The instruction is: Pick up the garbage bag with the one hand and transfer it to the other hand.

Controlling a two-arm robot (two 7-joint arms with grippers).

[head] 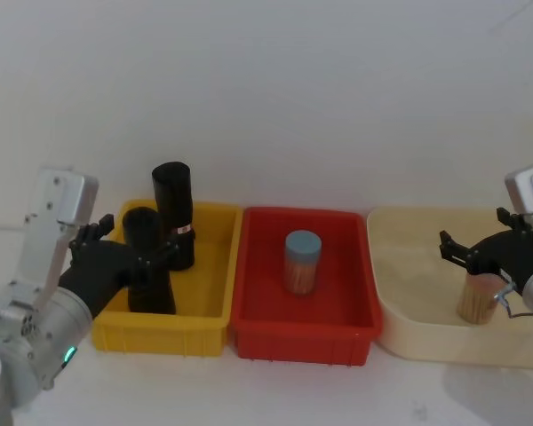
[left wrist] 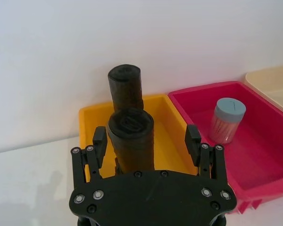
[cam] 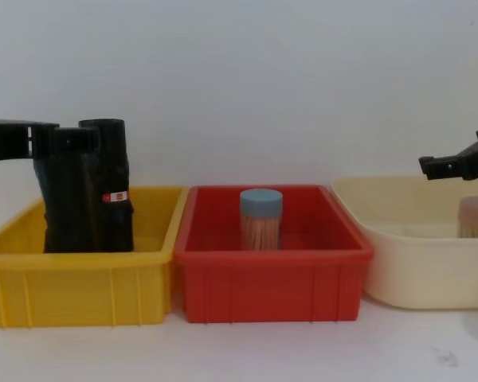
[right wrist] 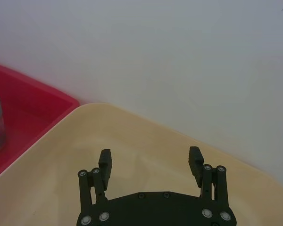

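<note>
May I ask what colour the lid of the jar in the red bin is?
The lid is pale blue, clearest in the head view.

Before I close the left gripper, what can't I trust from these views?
- Base of the garbage bag: in the left wrist view the left gripper body covers it; in the chest view the yellow bin wall does.
- Its mid-section: in the head view that gripper covers it.
- Top of the jar in the beige tub: in the head view the right gripper hides it.

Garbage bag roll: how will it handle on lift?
Probably firm, not floppy: the garbage bag, straddled by the open left gripper, is a tight roll. Upright beside the stickered roll, it may tip. Crinkled plastic could slip. Right gripper hovers over the tub.
</note>
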